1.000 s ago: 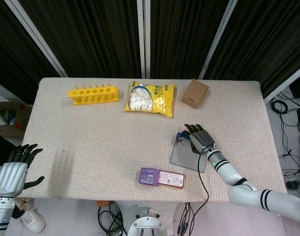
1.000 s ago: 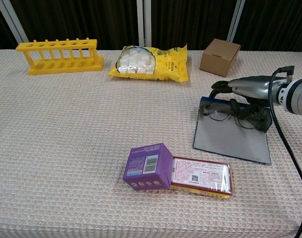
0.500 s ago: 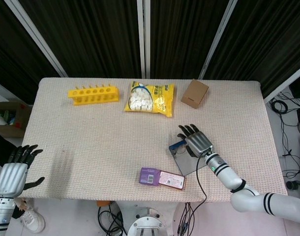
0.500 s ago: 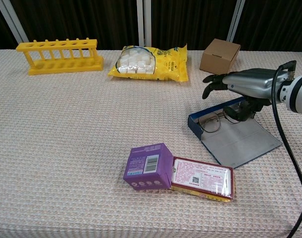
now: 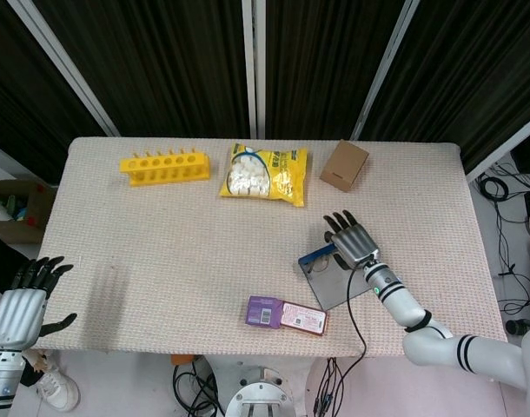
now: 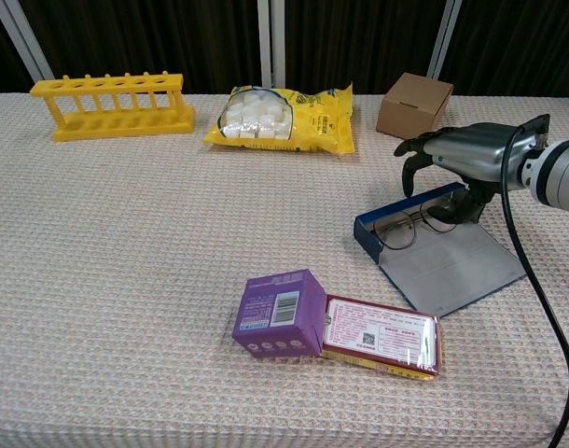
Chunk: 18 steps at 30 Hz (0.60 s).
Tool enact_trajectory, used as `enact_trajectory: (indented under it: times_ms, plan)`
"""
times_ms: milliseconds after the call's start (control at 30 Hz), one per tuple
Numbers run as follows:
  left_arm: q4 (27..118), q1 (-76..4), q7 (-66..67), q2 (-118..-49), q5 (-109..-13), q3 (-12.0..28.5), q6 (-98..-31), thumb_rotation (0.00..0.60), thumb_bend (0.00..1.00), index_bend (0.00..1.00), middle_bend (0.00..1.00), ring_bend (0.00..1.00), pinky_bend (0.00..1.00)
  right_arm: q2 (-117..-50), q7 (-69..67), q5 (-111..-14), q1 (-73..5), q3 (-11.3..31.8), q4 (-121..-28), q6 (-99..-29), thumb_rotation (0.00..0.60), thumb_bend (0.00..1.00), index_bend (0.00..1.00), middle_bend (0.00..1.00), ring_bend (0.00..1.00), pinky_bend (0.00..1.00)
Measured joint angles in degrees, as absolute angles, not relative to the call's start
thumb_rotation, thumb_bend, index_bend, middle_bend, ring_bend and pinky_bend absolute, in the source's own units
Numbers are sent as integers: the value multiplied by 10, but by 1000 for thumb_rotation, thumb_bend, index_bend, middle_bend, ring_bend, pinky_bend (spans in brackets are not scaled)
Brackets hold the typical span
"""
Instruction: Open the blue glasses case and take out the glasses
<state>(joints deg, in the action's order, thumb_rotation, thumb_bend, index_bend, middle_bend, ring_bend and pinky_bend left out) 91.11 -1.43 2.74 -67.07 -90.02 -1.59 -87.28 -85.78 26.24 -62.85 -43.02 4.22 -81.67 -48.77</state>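
Blue glasses case (image 5: 327, 274) lies open toward the tabletop's (image 5: 161, 252) near right corner in the head view, the right robot hand (image 5: 353, 241) over its far end with fingers spread. The left robot hand (image 5: 22, 306) hangs open off the near left corner.

In the chest view the glasses (image 6: 408, 227) sit inside the case under the right robot hand, which holds nothing. No writing is readable on the purple box (image 6: 280, 315).

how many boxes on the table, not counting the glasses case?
3. Brown cardboard box at the far edge, right of the yellow snack bag. Purple box near the front edge, with the red flat box touching its right side. None seem hidden.
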Motion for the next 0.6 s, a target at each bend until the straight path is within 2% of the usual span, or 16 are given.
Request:
enact_trajectory:
  times_ms: [133,467,600]
  plan:
    - [909,-14,26,-672,-900,-16,-872,600,33,217,134,97,102,-863,261,-627,-432,45,-811,-487,600,431,410,97,0,0]
    - [902,-11,20,-674,-898,-16,-874,600,34,215,127,97,102,-874,262,-626,-436,47,-798,-488,600,445,443,122,0,0]
    - [900,-11,19,-675,-899,-16,-875,600,33,215,127,97,102,-878,260,-630,-435,48,-795,-493,600,452,496,145,0,0]
